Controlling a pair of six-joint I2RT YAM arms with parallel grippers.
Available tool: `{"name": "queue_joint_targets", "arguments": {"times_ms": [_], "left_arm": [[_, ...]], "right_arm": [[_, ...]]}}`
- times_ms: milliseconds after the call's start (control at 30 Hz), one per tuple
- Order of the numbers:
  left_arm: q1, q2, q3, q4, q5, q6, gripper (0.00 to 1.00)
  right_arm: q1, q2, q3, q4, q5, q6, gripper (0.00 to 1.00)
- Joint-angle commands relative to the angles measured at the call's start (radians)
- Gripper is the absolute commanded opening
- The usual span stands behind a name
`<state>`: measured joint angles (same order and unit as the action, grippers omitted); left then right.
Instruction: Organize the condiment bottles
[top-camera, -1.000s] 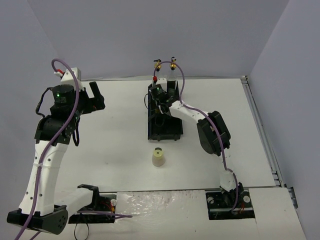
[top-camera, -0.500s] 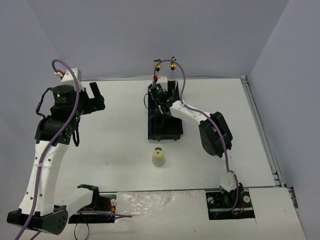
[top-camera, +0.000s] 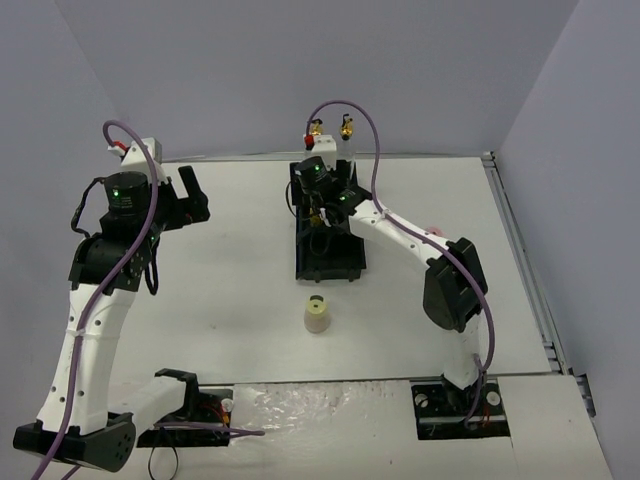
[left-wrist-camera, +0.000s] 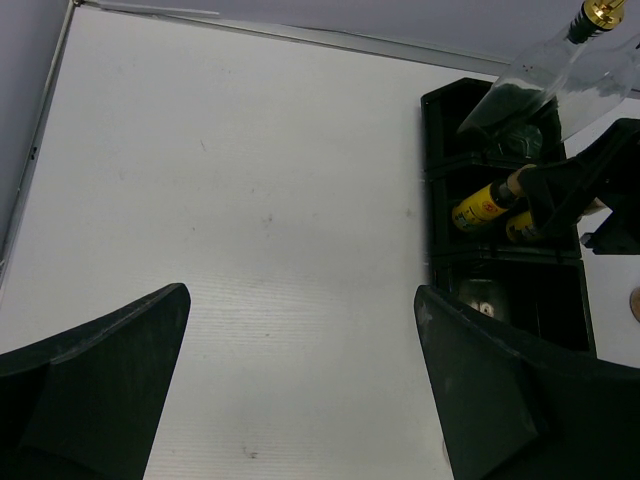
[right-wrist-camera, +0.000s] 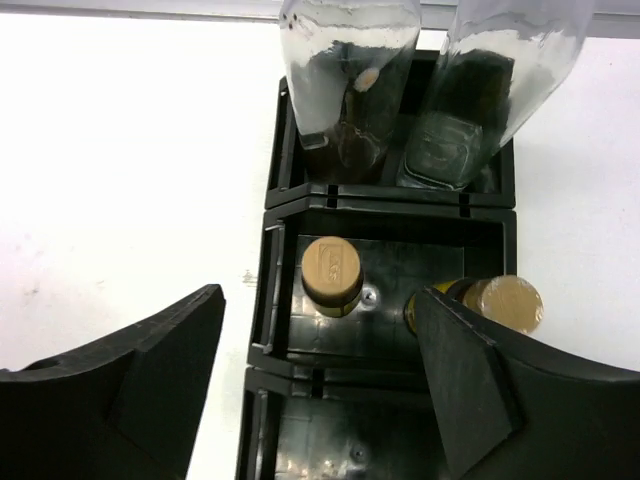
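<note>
Black tray (top-camera: 335, 262), one, three compartments in a row, at the middle of the overhead frame on the white table (top-camera: 230, 280).

Tall clear bottles (right-wrist-camera: 348, 70), two, side by side in the tray's far compartment, at the top of my right wrist view; the second bottle (right-wrist-camera: 495, 70) is to the right of the first. Long axes are vertical, with the gold pourer tops uppermost.

Amber bottles (right-wrist-camera: 332, 270), two, in the middle compartment. Both stand upright, tan caps facing my right camera. The second amber bottle (right-wrist-camera: 505, 302) stands lower right of the first and shows a sliver of yellow side.

Cream bottle (top-camera: 317, 315), one, upright on the table just below the tray in the overhead frame, apart from it, cap up.

Right gripper (right-wrist-camera: 318, 310), mine: jaws spread, hanging over the middle compartment, pinching nothing.

Left gripper (left-wrist-camera: 300, 300), mine: jaws spread wide over bare table, nothing between them, at the upper left of the overhead frame, well apart from the tray.
</note>
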<state>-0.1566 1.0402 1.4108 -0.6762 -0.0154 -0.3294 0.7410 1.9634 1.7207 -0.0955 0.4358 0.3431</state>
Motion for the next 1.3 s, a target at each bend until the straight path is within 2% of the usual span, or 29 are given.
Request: {"name": "queue_joint_targets", "arguments": {"times_ms": [0,267,367,467,667,1033,1267], "left_arm": [[0.008,-0.032,0.008,0.051,-0.006,0.001,0.92],[0.008,-0.059,-0.018,0.058,0.007,-0.007,0.92],[0.008,-0.061,-0.024,0.062,0.012,-0.010,0.92],[0.008,-0.066,-0.039,0.071,0.015,-0.016,0.92],[0.008,-0.081,-0.072,0.083,0.015,-0.022,0.92],[0.008,-0.082,-0.075,0.083,0.015,-0.017,0.92],[0.008,-0.083,-0.075,0.080,0.015,-0.012,0.92]], "right_arm": [[0.079,-0.176,-0.106,-0.039,0.055,0.019,0.79],[0.246,-0.498,-0.466,-0.076,0.050,0.148,0.84],[0.347,-0.561,-0.549,-0.109,0.089,0.216,0.85],[0.399,-0.603,-0.622,-0.130,0.104,0.265,0.85],[0.491,-0.577,-0.690,-0.128,0.164,0.338,0.85],[0.477,-0.500,-0.772,-0.007,0.163,0.349,0.87],[0.447,-0.418,-0.809,0.147,0.119,0.339,0.85]]}}
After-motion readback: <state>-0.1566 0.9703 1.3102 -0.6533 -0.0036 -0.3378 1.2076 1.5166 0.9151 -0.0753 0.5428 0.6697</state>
